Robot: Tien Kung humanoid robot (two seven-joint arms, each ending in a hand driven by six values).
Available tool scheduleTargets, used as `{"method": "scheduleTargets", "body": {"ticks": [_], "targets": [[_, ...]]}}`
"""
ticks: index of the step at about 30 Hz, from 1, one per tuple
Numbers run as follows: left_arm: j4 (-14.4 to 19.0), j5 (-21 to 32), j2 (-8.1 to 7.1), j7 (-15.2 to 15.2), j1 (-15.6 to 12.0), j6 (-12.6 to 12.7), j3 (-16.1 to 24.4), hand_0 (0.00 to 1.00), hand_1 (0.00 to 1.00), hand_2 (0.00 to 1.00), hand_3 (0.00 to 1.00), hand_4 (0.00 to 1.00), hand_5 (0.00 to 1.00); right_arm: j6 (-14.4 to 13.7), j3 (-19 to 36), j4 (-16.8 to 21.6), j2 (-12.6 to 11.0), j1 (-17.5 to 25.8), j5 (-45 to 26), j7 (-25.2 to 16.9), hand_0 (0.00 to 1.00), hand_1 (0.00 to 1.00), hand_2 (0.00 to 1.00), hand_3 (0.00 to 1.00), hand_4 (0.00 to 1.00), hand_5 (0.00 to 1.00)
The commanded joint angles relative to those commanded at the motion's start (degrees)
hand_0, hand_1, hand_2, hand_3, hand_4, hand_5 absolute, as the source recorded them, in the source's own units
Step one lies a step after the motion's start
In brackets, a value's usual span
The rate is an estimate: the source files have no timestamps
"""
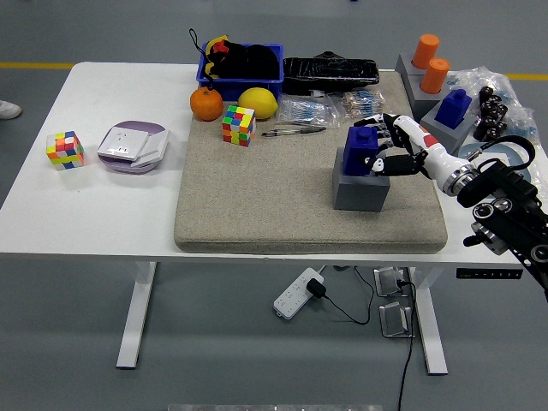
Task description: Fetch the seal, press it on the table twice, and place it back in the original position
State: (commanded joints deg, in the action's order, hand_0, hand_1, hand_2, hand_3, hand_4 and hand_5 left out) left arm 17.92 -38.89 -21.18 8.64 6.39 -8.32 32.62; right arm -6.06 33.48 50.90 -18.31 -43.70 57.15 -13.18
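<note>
Head view: right hand [396, 147] apparently grips one blue seal [363, 149] at the top of its grey holder [360, 188]

Blue seal [361, 147] in grey holder [360, 185]; beige mat [282, 201] on white desk [86, 214]; multicoloured cubes [239, 126]; orange cylinders [431, 62]; yellow lemon [258, 103].

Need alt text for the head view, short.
The robot's right hand grips a blue seal at the top of a gray holder on a beige mat; cubes, fruit and bins sit behind and left on the white table.
</note>
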Motion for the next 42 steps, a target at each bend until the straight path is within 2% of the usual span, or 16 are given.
{"method": "scheduleTargets", "body": {"ticks": [16, 42], "targets": [[0.03, 0.01, -0.04, -0.01, -0.02, -0.01, -0.31, 0.819, 0.8, 0.766, 0.817, 0.78, 0.275, 0.71, -0.9, -0.48, -0.8, -0.93, 0.53, 0.35, 0.536, 0.408, 0.39, 0.425, 0.544, 0.002], [0.01, 0.07, 0.2, -0.02, 0.19, -0.05, -0.1, 0.82, 0.801, 0.767, 0.817, 0.78, 0.277, 0.25, -3.38, -2.03, -0.94, -2.34, 0.55, -0.2, 0.538, 0.408, 0.388, 0.426, 0.548, 0.002]]}}
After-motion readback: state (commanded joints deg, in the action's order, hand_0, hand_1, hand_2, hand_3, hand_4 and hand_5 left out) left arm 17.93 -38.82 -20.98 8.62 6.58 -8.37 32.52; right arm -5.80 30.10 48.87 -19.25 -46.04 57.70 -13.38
